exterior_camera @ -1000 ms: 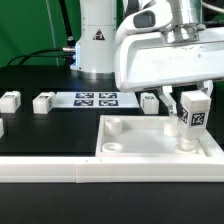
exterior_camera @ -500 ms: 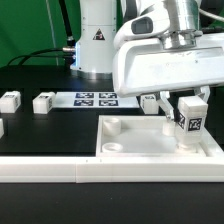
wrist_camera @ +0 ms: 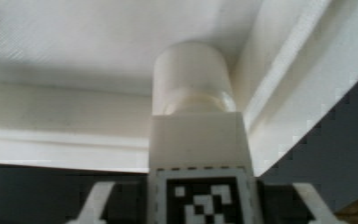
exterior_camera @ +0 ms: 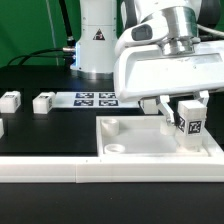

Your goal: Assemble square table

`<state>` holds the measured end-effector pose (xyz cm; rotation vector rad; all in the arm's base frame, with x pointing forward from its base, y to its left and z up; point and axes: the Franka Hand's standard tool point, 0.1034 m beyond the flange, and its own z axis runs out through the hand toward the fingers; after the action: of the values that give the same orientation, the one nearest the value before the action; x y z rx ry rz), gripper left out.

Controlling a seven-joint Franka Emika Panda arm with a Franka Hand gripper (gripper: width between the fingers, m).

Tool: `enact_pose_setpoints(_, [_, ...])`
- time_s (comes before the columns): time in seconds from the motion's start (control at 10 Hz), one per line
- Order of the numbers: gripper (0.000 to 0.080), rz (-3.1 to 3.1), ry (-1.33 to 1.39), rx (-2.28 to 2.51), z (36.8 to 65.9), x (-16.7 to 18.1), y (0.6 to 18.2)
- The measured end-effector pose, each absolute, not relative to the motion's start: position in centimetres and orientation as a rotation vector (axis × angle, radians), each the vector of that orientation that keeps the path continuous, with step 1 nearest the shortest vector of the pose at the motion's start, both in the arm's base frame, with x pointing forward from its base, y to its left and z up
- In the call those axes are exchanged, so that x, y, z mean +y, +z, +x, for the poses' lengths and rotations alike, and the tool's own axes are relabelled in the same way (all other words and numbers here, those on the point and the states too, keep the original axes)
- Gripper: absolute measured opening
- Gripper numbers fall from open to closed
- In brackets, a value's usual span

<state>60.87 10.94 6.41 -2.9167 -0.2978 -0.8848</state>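
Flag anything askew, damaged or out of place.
Nothing stands out. The leg in the jaws stands near upright at the tabletop corner on the exterior view's right; the loose legs sit apart and the marker board lies flat.

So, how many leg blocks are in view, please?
4. One leg block upright in the tool, over the tabletop; two on the black mat at the exterior view's left; one cut off at that edge. Another may hide behind the tool.
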Motion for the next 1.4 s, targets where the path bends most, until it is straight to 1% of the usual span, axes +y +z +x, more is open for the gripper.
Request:
enact_pose_setpoints(0.2, [0.0290, -2.918, -0.879, -0.299, 60.8, 10.9, 6.4])
enact_pose_setpoints(0.3, [0.0374, -2.923, -0.859, -0.301, 60.7, 10.9, 6.2])
enact_pose_setpoints(0.4, [0.0509, -2.923, -0.859, -0.301, 60.7, 10.9, 6.2])
enact_pose_setpoints(0.5, [0.0509, -2.923, -0.859, -0.302, 60.7, 10.9, 6.2])
enact_pose_setpoints(0.6, [0.0624, -2.924, -0.859, -0.302, 60.6, 10.9, 6.2])
enact_pose_setpoints(0.7, [0.0642, -2.924, -0.858, -0.303, 60.6, 10.9, 6.2])
enact_pose_setpoints(0.9, [0.0648, -2.924, -0.858, -0.303, 60.7, 10.9, 6.2])
enact_pose_setpoints(1.0, [0.0648, -2.926, -0.853, -0.306, 60.8, 10.9, 6.9])
enact_pose_setpoints(1.2, [0.0649, -2.925, -0.857, -0.311, 61.3, 10.9, 8.9])
enact_pose_setpoints(1.3, [0.0649, -2.928, -0.850, -0.310, 61.5, 10.8, 9.5])
enact_pose_setpoints(1.4, [0.0649, -2.932, -0.831, -0.313, 61.3, 10.8, 9.3])
